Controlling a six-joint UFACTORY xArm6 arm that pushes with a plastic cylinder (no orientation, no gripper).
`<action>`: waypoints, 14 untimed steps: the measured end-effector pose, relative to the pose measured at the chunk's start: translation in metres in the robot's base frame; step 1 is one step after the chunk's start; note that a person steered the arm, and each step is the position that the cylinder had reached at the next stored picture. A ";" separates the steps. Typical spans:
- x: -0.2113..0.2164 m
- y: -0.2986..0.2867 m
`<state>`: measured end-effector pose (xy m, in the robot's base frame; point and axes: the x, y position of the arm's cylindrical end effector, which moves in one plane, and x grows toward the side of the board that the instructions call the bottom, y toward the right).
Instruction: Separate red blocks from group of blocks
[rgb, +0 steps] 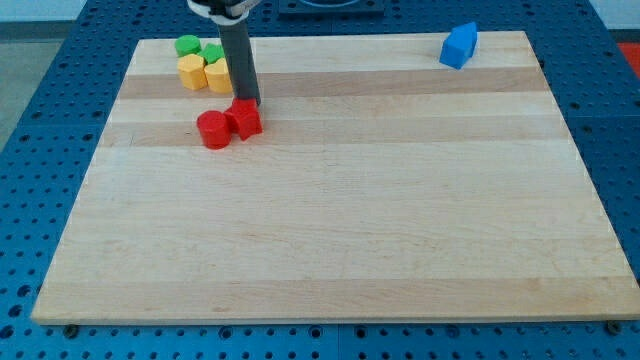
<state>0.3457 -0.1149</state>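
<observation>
Two red blocks lie side by side on the wooden board (330, 230), left of centre near the view's top: a round red cylinder (212, 129) and an angular red block (244, 119) touching it on its right. My tip (250, 103) stands right at the top edge of the angular red block. Above them, near the board's top left corner, sits a cluster: a green round block (187, 46), a second green block (212, 52), a yellow block (191, 72) and another yellow block (217, 76) partly hidden behind the rod. The red pair lies a short gap below this cluster.
A blue block (459, 45) lies near the board's top right corner. The board rests on a blue perforated table (40, 150).
</observation>
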 end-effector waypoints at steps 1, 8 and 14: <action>0.025 0.000; 0.013 -0.054; 0.077 -0.126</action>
<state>0.4224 -0.2405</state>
